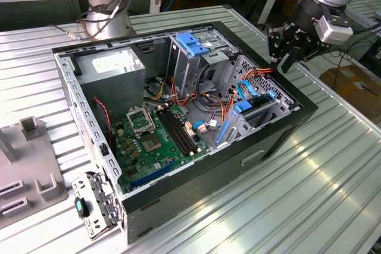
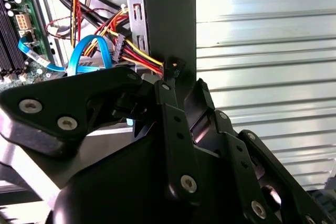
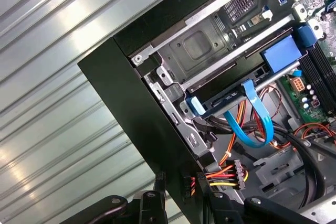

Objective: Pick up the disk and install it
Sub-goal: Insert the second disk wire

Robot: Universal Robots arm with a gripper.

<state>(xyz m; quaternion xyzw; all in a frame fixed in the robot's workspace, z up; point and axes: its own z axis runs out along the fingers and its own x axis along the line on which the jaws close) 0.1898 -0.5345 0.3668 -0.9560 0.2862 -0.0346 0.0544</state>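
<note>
Grey ribbed metal forms the table [image 1: 309,194] in the exterior view, and an open black computer case [image 1: 196,188] lies on it on its side. Inside are a green circuit board [image 1: 152,144], a silver power supply [image 1: 113,66] and a tall metal drive cage [image 1: 196,57] with a blue latch on top. The disk [image 1: 257,110] sits inside the case in the low bay at the end toward the exterior view's right, its blue rail showing at both ends, with a blue cable [image 1: 245,90] looping just beside it. The gripper [image 1: 284,57] hangs above and just outside that same end of the case, clear of the disk and with nothing in it.

In the second wrist view the black gripper [image 2: 184,85] is close over the case's dark wall [image 2: 168,19], its fingers [image 2: 169,95] slightly apart and gripping nothing. A bundle of red, yellow and orange wires [image 2: 139,51] ends just beside them.

In the first wrist view the gripper [image 3: 184,187] is again spread, one finger on either side of the case's edge [image 3: 136,108]. The disk [image 3: 239,80] lies in its bay, well apart from the fingers, with the blue cable [image 3: 257,119] curling beside it.
</note>
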